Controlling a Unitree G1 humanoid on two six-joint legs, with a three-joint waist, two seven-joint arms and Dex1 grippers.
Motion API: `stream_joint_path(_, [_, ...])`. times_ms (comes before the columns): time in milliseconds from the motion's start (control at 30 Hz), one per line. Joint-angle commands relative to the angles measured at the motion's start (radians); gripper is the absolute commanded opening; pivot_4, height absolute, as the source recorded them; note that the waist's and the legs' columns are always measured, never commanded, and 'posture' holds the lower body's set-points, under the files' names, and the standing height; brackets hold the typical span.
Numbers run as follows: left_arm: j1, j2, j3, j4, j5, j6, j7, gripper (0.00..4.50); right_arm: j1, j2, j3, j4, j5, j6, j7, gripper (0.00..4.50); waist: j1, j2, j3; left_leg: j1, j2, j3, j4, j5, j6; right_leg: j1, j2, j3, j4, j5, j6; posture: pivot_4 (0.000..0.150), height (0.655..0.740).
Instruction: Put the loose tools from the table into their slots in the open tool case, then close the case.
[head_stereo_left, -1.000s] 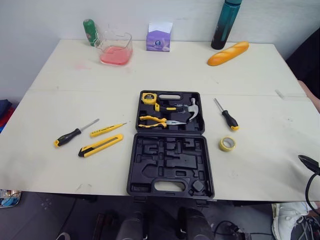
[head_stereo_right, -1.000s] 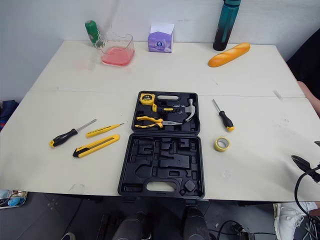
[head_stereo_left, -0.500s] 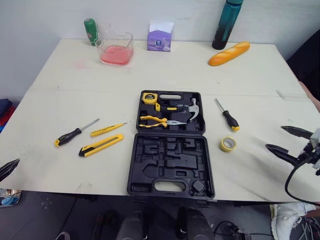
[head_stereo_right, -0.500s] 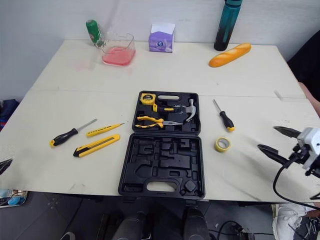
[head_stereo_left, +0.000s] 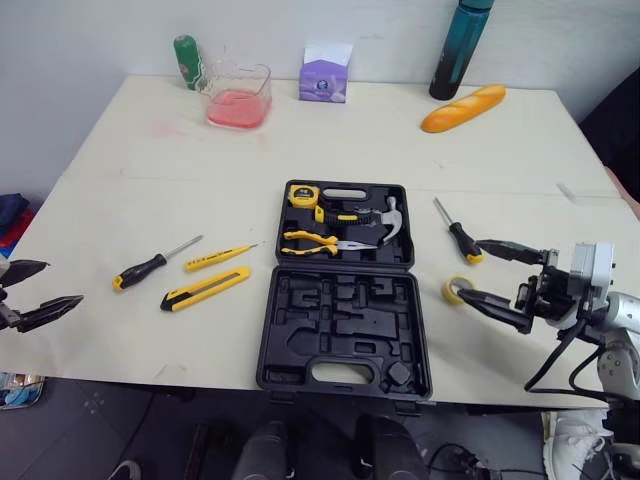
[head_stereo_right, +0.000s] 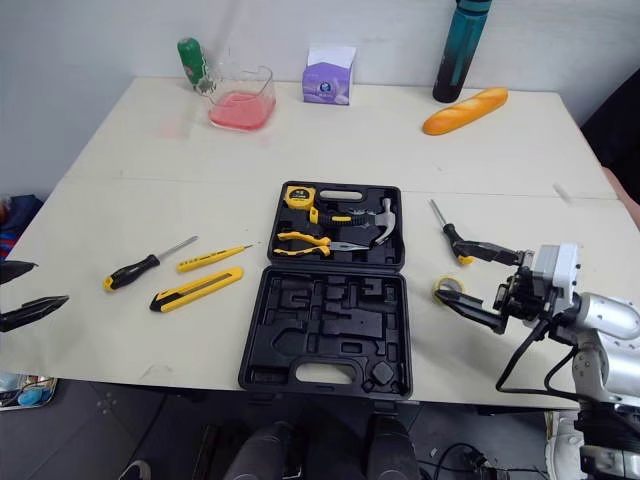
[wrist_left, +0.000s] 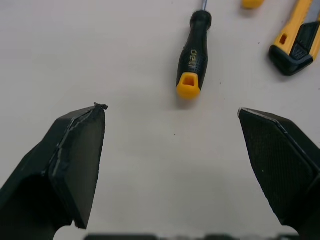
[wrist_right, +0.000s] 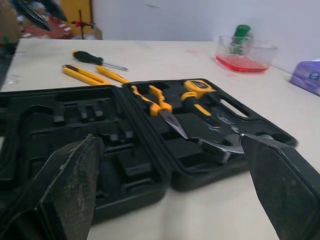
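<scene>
The black tool case (head_stereo_left: 345, 330) lies open mid-table; its far half holds a tape measure (head_stereo_left: 300, 194), pliers (head_stereo_left: 318, 241) and a hammer (head_stereo_left: 382, 218), and the near half's slots are empty. Left of it lie a black-handled screwdriver (head_stereo_left: 150, 268), a thin yellow screwdriver (head_stereo_left: 215, 259) and a yellow utility knife (head_stereo_left: 202, 288). Right of it lie a black-and-yellow screwdriver (head_stereo_left: 458, 235) and a yellow tape roll (head_stereo_left: 457, 290). My right gripper (head_stereo_left: 475, 270) hangs open just beside the roll and that screwdriver's handle. My left gripper (head_stereo_left: 62, 282) is open at the table's left edge, short of the black-handled screwdriver (wrist_left: 192, 55).
Along the far edge stand a green bottle (head_stereo_left: 187, 62), a clear container of pink liquid (head_stereo_left: 237, 95), a purple box (head_stereo_left: 325, 75), a teal bottle (head_stereo_left: 464, 50) and a bread loaf (head_stereo_left: 463, 107). Bare tabletop (head_stereo_left: 180, 160) stretches between them and the tools.
My right gripper has swung left over the table to the tape roll, fingers open. My left gripper has come inward at the table's left edge. The tools have not moved.
</scene>
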Motion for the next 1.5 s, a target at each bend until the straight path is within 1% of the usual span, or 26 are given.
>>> stream_joint_path(33, [-0.083,0.023,-0.061,0.026,0.014,0.001,-0.019,4.46,0.025,0.011,0.005,-0.079,0.013,-0.040,0.028,4.50,0.000,0.000,0.000,0.000,0.000,0.000,0.000,0.000,0.000,0.000,0.000,0.000,0.000,0.000,0.000,0.150,0.7400])
stream_joint_path(167, [-0.160,0.005,-0.144,0.006,0.036,0.021,-0.007,4.46,0.068,0.032,0.026,-0.127,0.001,-0.057,0.021,4.50,-0.001,-0.001,0.000,0.000,0.000,0.000,0.000,0.000,0.000,0.000,0.000,0.000,0.001,0.000,0.000,0.150,0.7400])
stream_joint_path(367, [-0.209,-0.028,-0.218,-0.019,0.069,0.046,0.035,4.46,0.091,0.032,0.022,-0.134,0.000,-0.068,0.023,4.50,-0.004,-0.001,0.000,0.000,-0.001,0.001,0.000,0.001,0.001,0.000,0.000,0.001,0.001,0.000,0.000,0.150,0.7400])
stream_joint_path(533, [-0.272,-0.091,-0.278,0.009,0.089,0.065,0.080,4.46,0.085,0.033,0.027,-0.128,-0.010,-0.080,0.018,4.50,0.001,-0.001,0.000,0.000,-0.001,0.001,0.000,0.001,0.001,-0.001,0.000,0.001,0.002,0.000,0.000,0.150,0.7400])
stream_joint_path(633, [-0.281,-0.099,-0.295,0.030,0.101,0.049,0.081,4.46,0.080,0.030,0.029,-0.130,-0.010,-0.080,0.013,4.50,0.001,-0.001,0.000,0.000,-0.001,0.001,0.001,0.001,0.001,0.000,0.000,0.001,0.002,0.000,0.000,0.150,0.7400])
stream_joint_path(767, [-0.328,-0.137,-0.338,0.125,0.131,0.043,0.096,4.46,0.075,0.025,0.027,-0.129,-0.017,-0.081,0.007,4.50,0.000,-0.001,0.000,0.000,-0.001,0.001,0.001,0.001,0.001,0.000,0.000,0.001,0.002,0.000,0.000,0.150,0.7400])
stream_joint_path(900, [-0.391,-0.174,-0.351,0.245,0.152,-0.030,0.113,4.46,0.073,0.018,0.027,-0.147,-0.017,-0.069,-0.006,4.50,0.000,-0.001,0.000,0.000,-0.001,0.001,0.001,0.001,0.001,0.000,0.000,0.001,0.002,0.000,0.000,0.150,0.7400])
stream_joint_path(1133, [-0.461,-0.189,-0.379,0.358,0.168,-0.086,0.059,4.46,0.089,-0.006,0.025,-0.234,-0.016,-0.010,-0.058,4.50,0.018,-0.001,-0.001,0.001,-0.001,0.001,0.002,0.002,0.001,0.000,0.000,0.001,0.003,0.000,0.000,0.150,0.7400])
stream_joint_path(1200, [-0.476,-0.186,-0.389,0.383,0.179,-0.113,0.048,3.90,0.089,-0.011,0.025,-0.260,-0.015,0.010,-0.079,4.50,0.021,-0.001,-0.001,0.001,-0.001,0.001,0.002,0.002,0.002,0.000,0.000,0.001,0.003,0.000,0.000,0.150,0.7400])
stream_joint_path(1267, [-0.483,-0.184,-0.395,0.398,0.184,-0.131,0.042,3.19,0.089,-0.015,0.027,-0.278,-0.015,0.026,-0.094,4.50,0.022,-0.002,-0.001,0.001,-0.002,0.001,0.002,0.002,0.002,0.000,0.000,0.002,0.003,0.000,0.000,0.150,0.7400])
stream_joint_path(1367, [-0.488,-0.183,-0.398,0.412,0.190,-0.153,0.039,1.73,0.088,-0.020,0.033,-0.298,-0.017,0.045,-0.110,4.50,0.021,-0.001,-0.001,0.001,-0.001,0.001,0.002,0.002,0.002,0.000,0.000,0.001,0.003,0.000,0.000,0.150,0.7400])
stream_joint_path(1400, [-0.486,-0.182,-0.399,0.413,0.192,-0.161,0.036,1.30,0.088,-0.021,0.035,-0.303,-0.017,0.051,-0.114,4.50,0.021,-0.001,-0.001,0.001,-0.001,0.001,0.002,0.002,0.002,0.000,0.000,0.001,0.003,0.000,0.000,0.150,0.7400])
stream_joint_path(1433, [-0.484,-0.180,-0.399,0.415,0.195,-0.170,0.038,1.01,0.088,-0.022,0.036,-0.308,-0.018,0.057,-0.117,4.50,0.021,-0.002,-0.001,0.001,-0.001,0.001,0.002,0.002,0.002,0.000,0.000,0.001,0.003,0.000,0.000,0.150,0.7400])
stream_joint_path(1500, [-0.481,-0.177,-0.397,0.419,0.196,-0.179,0.041,1.01,0.089,-0.024,0.036,-0.313,-0.017,0.065,-0.120,4.50,0.021,-0.002,-0.001,0.001,-0.001,0.001,0.002,0.002,0.002,0.000,0.000,0.001,0.003,0.000,0.000,0.150,0.7400])
